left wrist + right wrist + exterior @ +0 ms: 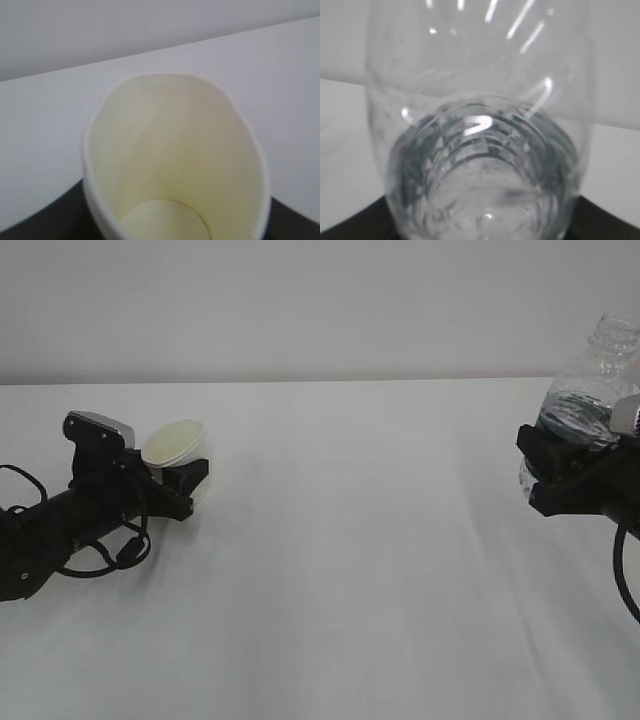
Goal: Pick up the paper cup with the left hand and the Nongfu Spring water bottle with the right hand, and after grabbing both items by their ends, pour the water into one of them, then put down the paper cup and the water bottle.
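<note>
Left hand (185, 483): jaws stand either side of the paper cup (176, 445), low on its body. The cup mouth looks squeezed to an oval in the left wrist view, so the jaws appear to bear on the wall; whether the grip is fully set, cannot tell. Cup tilts, mouth toward the camera, cream inside visible, no liquid in it. It sits low at the table (340, 540), far to the left of the bottle; whether its base touches the cloth is hidden by the fingers.

Right hand (545, 478): jaws clamped on the lower body of the Nongfu Spring water bottle (585, 390), which is upright, cap off, neck open. The water (575, 418) fills only the lower part.

Handling, judged:
- Cup: very light, thin wall, soft. It deforms under modest pressure, and more squeeze would crease it or pop it out. Best hold is near the base, where the bottom disc stiffens it.
- Bottle: thin ribbed plastic, springy, smooth. Ribs give some purchase. Part-filled, so moderate weight that shifts on tilting. Low grip leaves the neck free for pouring.
</note>
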Controlling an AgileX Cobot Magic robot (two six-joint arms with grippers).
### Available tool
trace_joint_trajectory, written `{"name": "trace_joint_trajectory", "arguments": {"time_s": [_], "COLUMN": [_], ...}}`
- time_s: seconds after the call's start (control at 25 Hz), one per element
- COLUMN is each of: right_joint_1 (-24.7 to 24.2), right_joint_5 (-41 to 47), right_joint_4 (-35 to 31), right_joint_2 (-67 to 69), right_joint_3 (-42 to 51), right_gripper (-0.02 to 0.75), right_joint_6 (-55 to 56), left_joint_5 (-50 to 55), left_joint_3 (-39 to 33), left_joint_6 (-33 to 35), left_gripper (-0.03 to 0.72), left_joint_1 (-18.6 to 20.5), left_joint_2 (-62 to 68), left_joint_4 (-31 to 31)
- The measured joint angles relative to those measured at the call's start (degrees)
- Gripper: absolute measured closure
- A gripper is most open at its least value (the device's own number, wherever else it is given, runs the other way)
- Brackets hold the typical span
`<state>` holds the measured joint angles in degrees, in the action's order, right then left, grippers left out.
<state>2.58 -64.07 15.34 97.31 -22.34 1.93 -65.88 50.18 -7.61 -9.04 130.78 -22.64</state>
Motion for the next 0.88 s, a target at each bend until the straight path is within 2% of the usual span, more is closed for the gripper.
{"name": "trace_joint_trajectory", "arguments": {"time_s": [0.12,0.28,0.56,0.88], "right_joint_1": [0.0,0.0,0.0,0.0], "right_joint_5": [0.0,0.0,0.0,0.0], "right_joint_4": [0.0,-0.3,-1.4,-2.1], "right_joint_2": [0.0,0.0,0.0,0.0], "right_joint_3": [0.0,0.0,0.0,0.0], "right_gripper": [0.344,0.344,0.344,0.344], "right_joint_6": [0.0,0.0,0.0,-2.2], "left_joint_5": [-0.1,-0.1,0.0,0.0], "left_joint_3": [0.0,0.0,0.0,0.0], "left_joint_6": [-0.3,-4.3,-9.8,-14.9], "left_gripper": [0.262,0.263,0.263,0.263], "left_joint_1": [0.0,0.0,0.0,-0.1], "left_joint_2": [0.0,-0.4,-4.5,-5.6], "left_joint_4": [-2.2,-7.0,-19.0,-29.1]}}
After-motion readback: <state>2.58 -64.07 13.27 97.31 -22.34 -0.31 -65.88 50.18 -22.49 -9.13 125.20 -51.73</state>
